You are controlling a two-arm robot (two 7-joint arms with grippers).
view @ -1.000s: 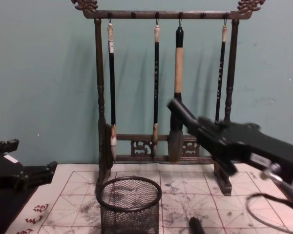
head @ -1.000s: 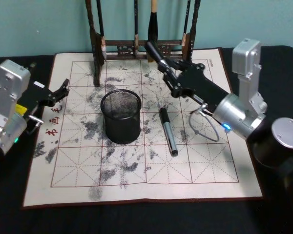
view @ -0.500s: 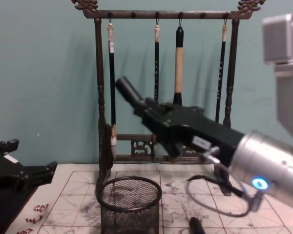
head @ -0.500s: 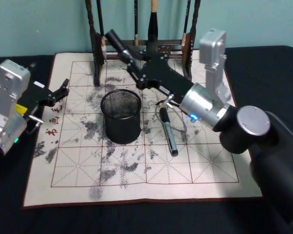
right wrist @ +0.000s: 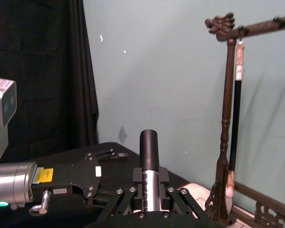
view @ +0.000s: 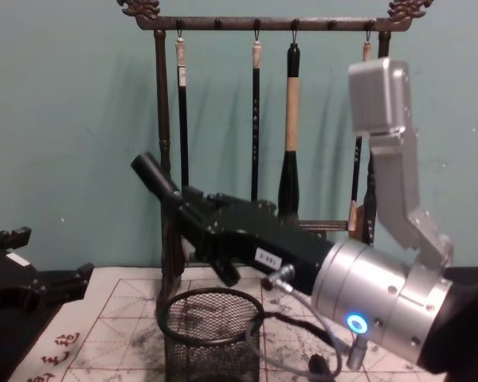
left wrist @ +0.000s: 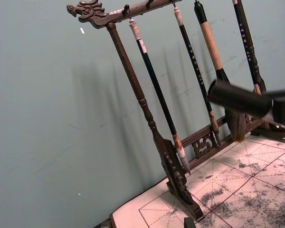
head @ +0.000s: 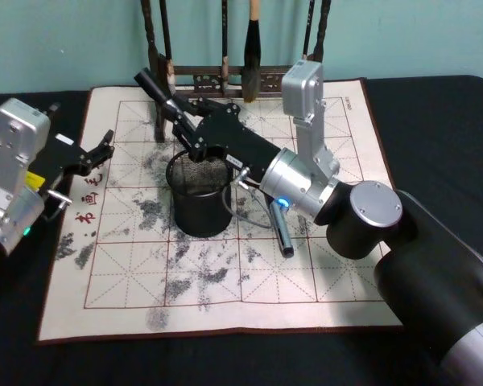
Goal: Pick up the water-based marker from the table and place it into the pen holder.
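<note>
As it clasps the marker above the pen holder, the right end effector half-hides it.

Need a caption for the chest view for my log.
Right pincer holds the marker tilted above the mesh holder, brush rack behind; left pincer parked at left.

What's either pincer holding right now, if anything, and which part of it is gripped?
The right pincer holds a marker by its silver barrel, with the black capped end sticking out, above the pen holder. The left pincer holds nothing.
</note>
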